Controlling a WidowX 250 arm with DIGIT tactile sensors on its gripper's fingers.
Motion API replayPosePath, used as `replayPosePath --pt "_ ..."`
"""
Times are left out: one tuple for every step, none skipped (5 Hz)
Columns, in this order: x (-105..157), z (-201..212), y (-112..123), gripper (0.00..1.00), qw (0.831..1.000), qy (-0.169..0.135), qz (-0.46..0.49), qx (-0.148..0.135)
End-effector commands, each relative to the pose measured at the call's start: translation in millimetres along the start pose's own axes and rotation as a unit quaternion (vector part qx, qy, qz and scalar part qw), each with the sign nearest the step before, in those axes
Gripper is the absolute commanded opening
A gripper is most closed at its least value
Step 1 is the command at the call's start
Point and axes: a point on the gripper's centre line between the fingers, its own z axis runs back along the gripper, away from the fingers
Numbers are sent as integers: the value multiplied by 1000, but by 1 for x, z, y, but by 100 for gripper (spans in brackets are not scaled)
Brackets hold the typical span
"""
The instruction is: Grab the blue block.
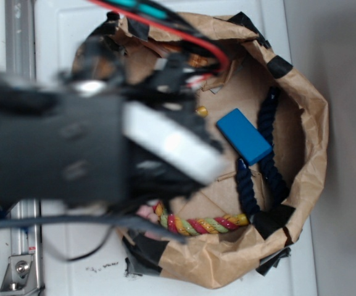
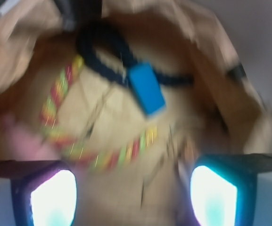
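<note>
end effector (image 2: 133, 197) open, blue block (image 2: 146, 88) ahead, apart

The arm (image 1: 60, 151) is seen in the exterior view as a large, blurred black body that fills the left half of the frame and reaches toward the centre. A grey plate is carried on its upper side, near the middle of the frame. Red and black cables are led from the top centre down to the wrist.

In the wrist view, the gripper (image 2: 133, 197) is shown at the bottom edge. Its two fingers (image 2: 53, 197) are placed at the lower left and the lower right, well apart, with a wide gap between them. Nothing is held between them.
</note>
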Motion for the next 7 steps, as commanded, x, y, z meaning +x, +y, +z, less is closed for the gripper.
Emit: replayPosePath --pt "32 -52 25 100 995 -42 -81 -51" --pt "36 -84 16 100 991 -39 -105 -73" --pt "43 -117 5 100 989 -17 -120 -81" --pt "52 -137 -7 100 988 -13 -133 -84" --pt "52 -148 -19 0 989 1 -118 -92" --pt "46 -145 -31 0 986 -9 -119 -114" --pt "33 -135 -47 0 986 11 -67 -155"
